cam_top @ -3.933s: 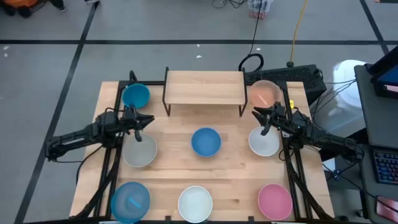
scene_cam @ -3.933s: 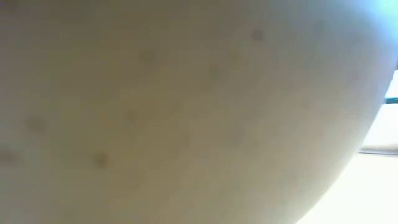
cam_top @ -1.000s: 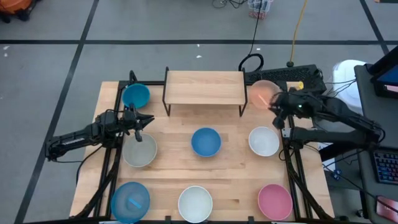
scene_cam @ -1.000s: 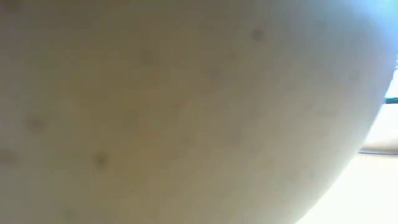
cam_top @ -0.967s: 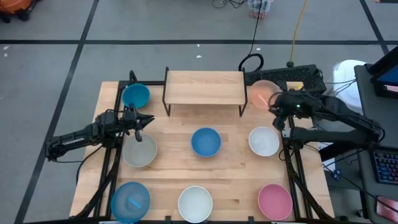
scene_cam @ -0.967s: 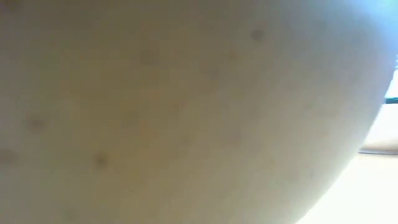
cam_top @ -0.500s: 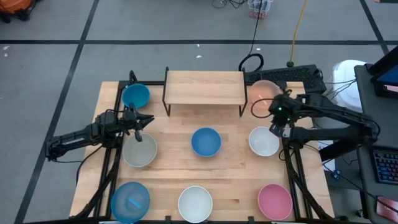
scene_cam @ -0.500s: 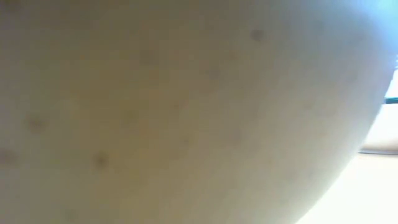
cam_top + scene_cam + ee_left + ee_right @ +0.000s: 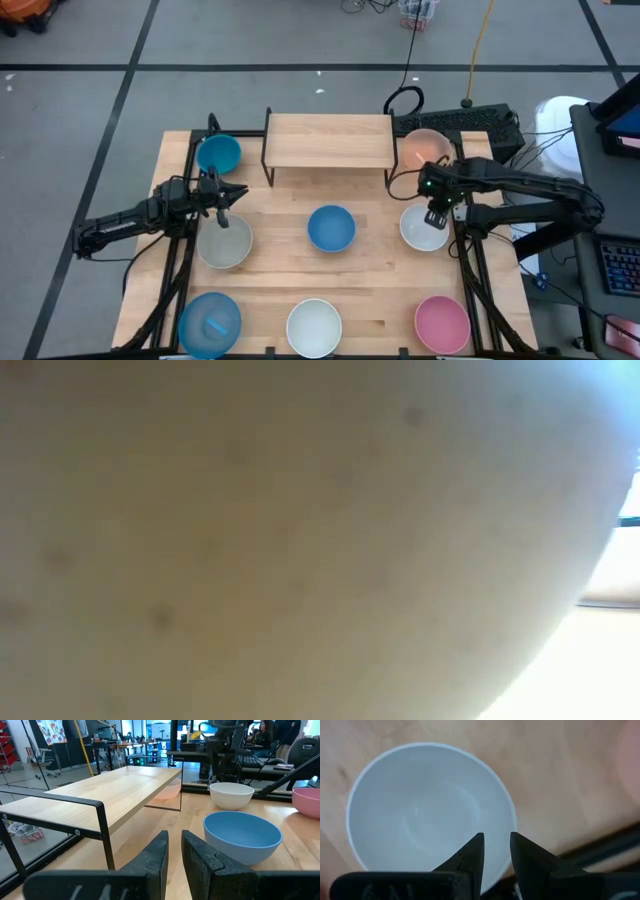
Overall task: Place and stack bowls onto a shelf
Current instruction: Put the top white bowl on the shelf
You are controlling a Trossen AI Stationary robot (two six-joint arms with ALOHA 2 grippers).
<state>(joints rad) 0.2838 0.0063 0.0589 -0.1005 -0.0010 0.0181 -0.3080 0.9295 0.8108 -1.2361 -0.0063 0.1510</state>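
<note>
The right gripper, fingers nearly shut, hovers over the white bowl; descending so narrow, it could miss the rim.

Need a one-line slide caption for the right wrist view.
Right gripper, fingers nearly closed and empty, points straight down over the near rim of a white bowl sitting on the wooden table.
</note>
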